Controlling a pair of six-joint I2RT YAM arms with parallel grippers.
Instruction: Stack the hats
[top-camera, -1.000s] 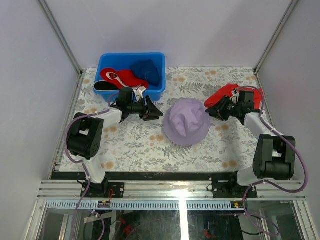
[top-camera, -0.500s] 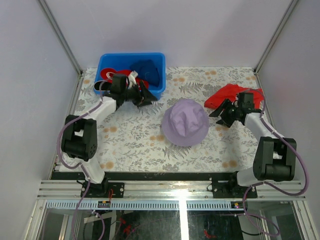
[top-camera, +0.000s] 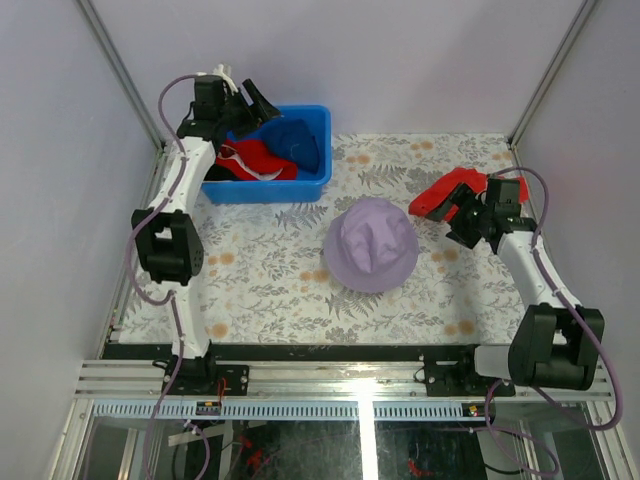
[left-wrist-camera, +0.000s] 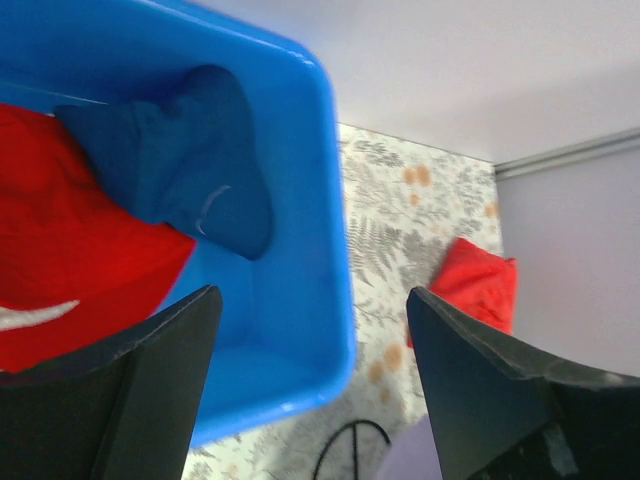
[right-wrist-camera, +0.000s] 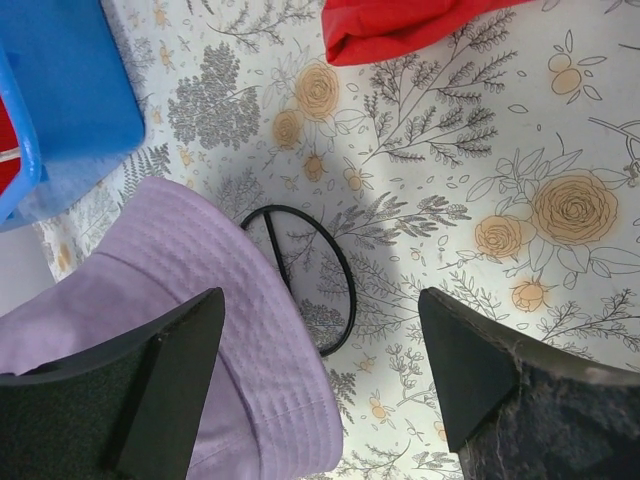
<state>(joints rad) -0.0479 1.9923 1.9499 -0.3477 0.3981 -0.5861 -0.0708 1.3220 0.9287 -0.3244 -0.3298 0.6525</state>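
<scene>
The lavender hat (top-camera: 371, 243) sits crown up mid-table, and its brim shows in the right wrist view (right-wrist-camera: 150, 290). The navy hat (top-camera: 296, 142) and the red hat (top-camera: 255, 160) lie in the blue bin (top-camera: 318, 150); both show in the left wrist view, the navy hat (left-wrist-camera: 185, 160) beside the red hat (left-wrist-camera: 70, 260). I cannot see the beige hat. My left gripper (top-camera: 252, 105) is open and empty, raised over the bin's back left. My right gripper (top-camera: 458, 218) is open and empty, just right of the lavender hat.
A flat red cloth (top-camera: 447, 192) lies at the back right, next to my right gripper. A black wire stand (right-wrist-camera: 300, 275) pokes out from under the lavender hat's brim. Enclosure walls stand close behind the bin and at both sides.
My left arm has swung from the table in front of the bin up and back over the bin's far left. My right gripper has shifted slightly beside the red cloth.
</scene>
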